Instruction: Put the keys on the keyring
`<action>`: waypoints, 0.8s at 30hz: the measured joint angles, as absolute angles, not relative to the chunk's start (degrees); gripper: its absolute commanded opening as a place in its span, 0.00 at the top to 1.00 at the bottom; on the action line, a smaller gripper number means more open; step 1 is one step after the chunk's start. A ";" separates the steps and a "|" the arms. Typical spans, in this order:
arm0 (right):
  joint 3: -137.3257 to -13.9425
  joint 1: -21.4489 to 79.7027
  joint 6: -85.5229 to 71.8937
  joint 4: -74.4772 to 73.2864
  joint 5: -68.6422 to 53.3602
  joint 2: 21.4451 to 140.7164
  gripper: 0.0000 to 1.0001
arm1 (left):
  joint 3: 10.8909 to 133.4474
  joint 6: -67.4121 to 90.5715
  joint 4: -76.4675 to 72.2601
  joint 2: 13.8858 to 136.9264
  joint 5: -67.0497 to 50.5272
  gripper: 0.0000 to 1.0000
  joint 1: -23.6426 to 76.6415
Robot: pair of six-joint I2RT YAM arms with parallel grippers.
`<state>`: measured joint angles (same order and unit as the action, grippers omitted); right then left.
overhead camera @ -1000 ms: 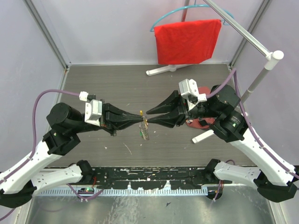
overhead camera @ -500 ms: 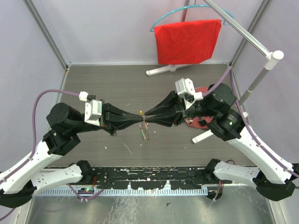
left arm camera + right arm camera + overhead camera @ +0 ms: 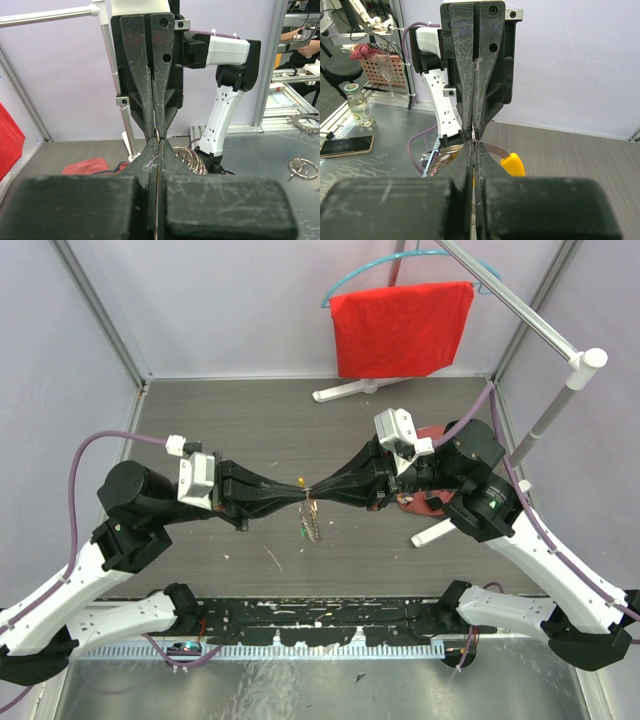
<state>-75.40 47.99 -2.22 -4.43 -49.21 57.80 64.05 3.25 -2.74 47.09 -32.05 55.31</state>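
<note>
Meeting tip to tip over the worktop's [image 3: 200, 420] centre, the left end effector [image 3: 297, 494] is pinching the keyring [image 3: 309, 520] by its top. The right end effector [image 3: 318, 490] is pressing fully closed there too, though what it is gripping is unclear. The keys [image 3: 303, 529] and the yellow section [image 3: 512, 164] are dangling below.

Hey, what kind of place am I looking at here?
Most likely a robotics lab test cell: a left arm and right arm bolted to a table inside white enclosure walls, with a metal bench beyond holding spare rings.
</note>
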 measured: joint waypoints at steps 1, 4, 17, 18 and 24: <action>-75.40 47.97 -2.28 -4.34 -49.21 57.80 0.99 | 64.05 3.29 -2.76 47.11 -32.08 0.97 55.31; -75.33 47.97 -2.35 -4.27 -49.19 57.76 0.99 | 64.05 3.44 -2.81 47.20 -32.08 0.86 55.31; -75.64 47.97 0.62 -11.40 -45.89 57.74 0.99 | 64.75 1.98 0.47 47.20 -29.76 0.57 55.31; -75.85 47.99 1.39 -12.78 -45.30 57.74 0.99 | 65.34 1.32 2.20 47.22 -29.21 0.56 55.31; -79.61 47.97 6.13 -21.63 -41.60 57.76 0.99 | 72.66 -3.29 14.57 48.40 -26.17 0.48 55.31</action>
